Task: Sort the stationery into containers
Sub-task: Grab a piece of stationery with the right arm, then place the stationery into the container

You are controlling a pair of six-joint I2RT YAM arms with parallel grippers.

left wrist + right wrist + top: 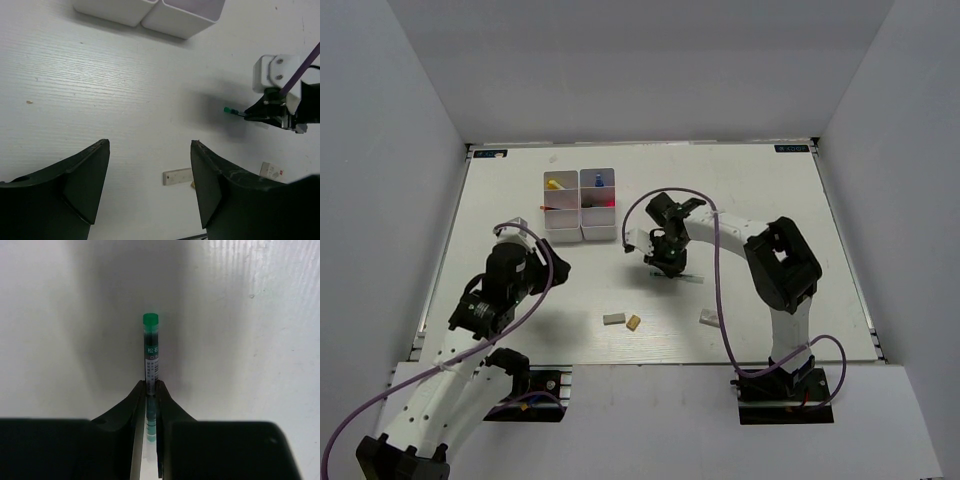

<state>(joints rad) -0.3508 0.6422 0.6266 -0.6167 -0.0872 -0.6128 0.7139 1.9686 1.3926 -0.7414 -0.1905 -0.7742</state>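
White worktop (pixel 770 200), boxed in by white walls. Right end effector (pixel 151 386) is clamped on a thin green-capped pen (pixel 150 347). The pen is held outside the organiser (pixel 580 205), near its front right corner. Left end effector (pixel 150 145) is seen with jaws apart, nothing between them. A grey eraser (pixel 614 319), tan eraser (pixel 634 322) and white eraser (pixel 709 318) are seen lying on the worktop, nearer the arm bases.

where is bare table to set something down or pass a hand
Bare: far-right table, beyond the right arm; the strip behind the organiser; the middle between organiser and grey eraser. Crowded: around tan eraser, white eraser and right gripper shut on the green-capped pen.
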